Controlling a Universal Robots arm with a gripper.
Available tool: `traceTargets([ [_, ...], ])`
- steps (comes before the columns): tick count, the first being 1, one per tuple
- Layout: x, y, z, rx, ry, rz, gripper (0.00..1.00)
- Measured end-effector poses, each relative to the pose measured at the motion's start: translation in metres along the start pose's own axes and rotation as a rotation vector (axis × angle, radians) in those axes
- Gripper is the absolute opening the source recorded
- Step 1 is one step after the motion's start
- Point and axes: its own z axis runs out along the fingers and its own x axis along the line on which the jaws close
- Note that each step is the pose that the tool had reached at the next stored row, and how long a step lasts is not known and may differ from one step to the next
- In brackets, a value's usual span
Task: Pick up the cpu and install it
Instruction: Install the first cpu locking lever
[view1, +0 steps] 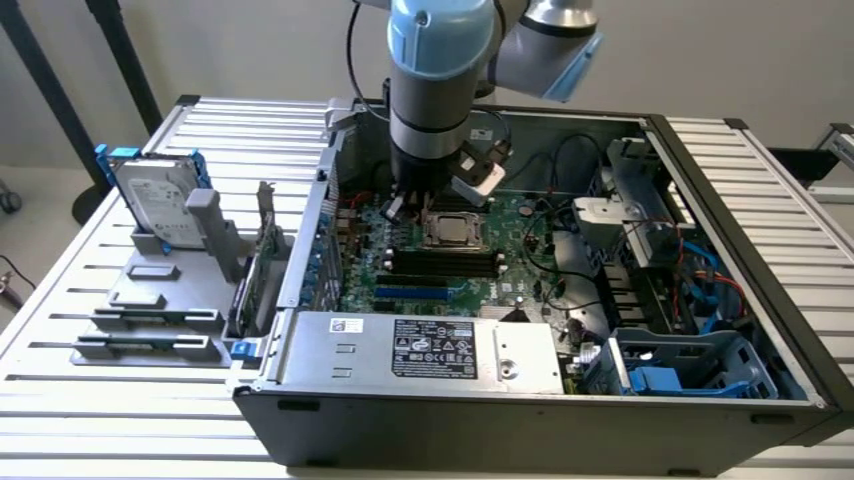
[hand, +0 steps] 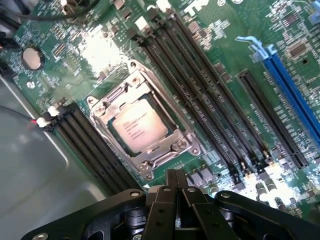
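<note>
1. The claw was shut, its two fingertips pressed together with nothing between them.
2. It hung just above the green circuit board, close beside the chip socket and not touching it.
3. The cpu lay flat inside that socket, its dull silver top facing up, framed by the socket's metal bracket.
4. In the exterior view the cpu sat near the middle of the board, with the arm standing upright over it.
5. Long dark memory slots ran along both sides of the socket, and blue slots lay farther off, beyond the dark ones.
6. A round coin battery sat on the board, well apart from the socket.
7. The board lay inside an open computer case resting on a slatted worktop.
8. On the exterior view's left of the case stood a grey holder carrying an upright hard drive in a blue frame.
</note>
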Motion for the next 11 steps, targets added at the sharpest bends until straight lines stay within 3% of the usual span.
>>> traceTargets([
  [6, 0.009, -0.0069, -0.0003, 0.003, -0.0115, -0.031, 0.11],
  [11, 0.012, -0.0094, -0.0014, 0.0085, -0.0252, -0.073, 0.11],
])
